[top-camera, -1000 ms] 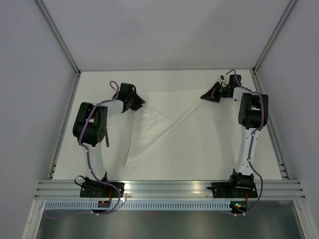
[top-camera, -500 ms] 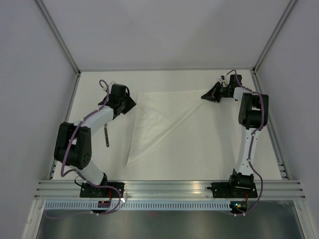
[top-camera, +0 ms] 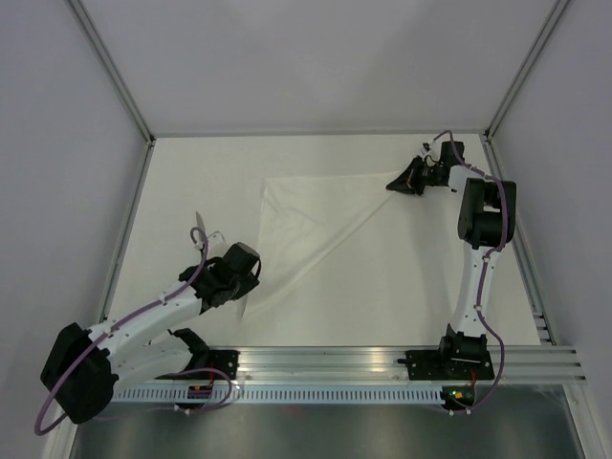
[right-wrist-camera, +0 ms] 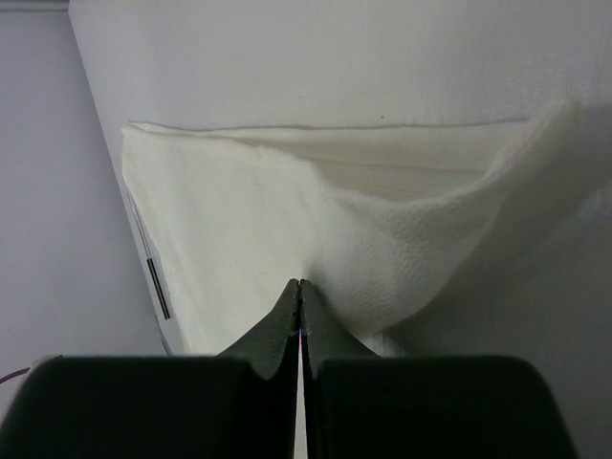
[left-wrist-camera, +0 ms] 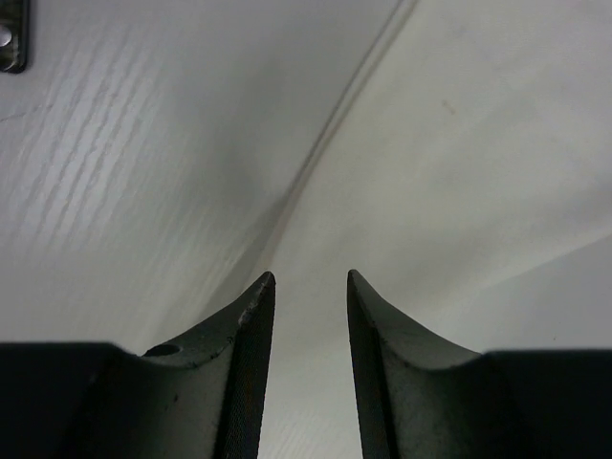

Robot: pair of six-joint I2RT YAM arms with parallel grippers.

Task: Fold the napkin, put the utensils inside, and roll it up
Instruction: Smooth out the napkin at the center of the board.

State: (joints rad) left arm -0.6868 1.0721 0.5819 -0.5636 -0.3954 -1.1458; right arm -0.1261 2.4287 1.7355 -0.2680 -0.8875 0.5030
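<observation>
— Right wrist view: your right gripper (right-wrist-camera: 300,284) has its jaws clamped on the far right corner of the napkin (right-wrist-camera: 239,210).
— And the left gripper (left-wrist-camera: 308,277)?
— Its jaws stand apart, just at the napkin's near left corner.

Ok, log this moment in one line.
thin white napkin: triangle shape | right gripper: shut on its far right corner | left gripper: open over its near left corner | silvery knife: left of napkin

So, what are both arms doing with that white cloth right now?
Right gripper shut on napkin, far-right corner low at table. Left gripper open, low at near-left edge, holding nothing. Knife left of napkin, apart, nothing blocking.
</observation>
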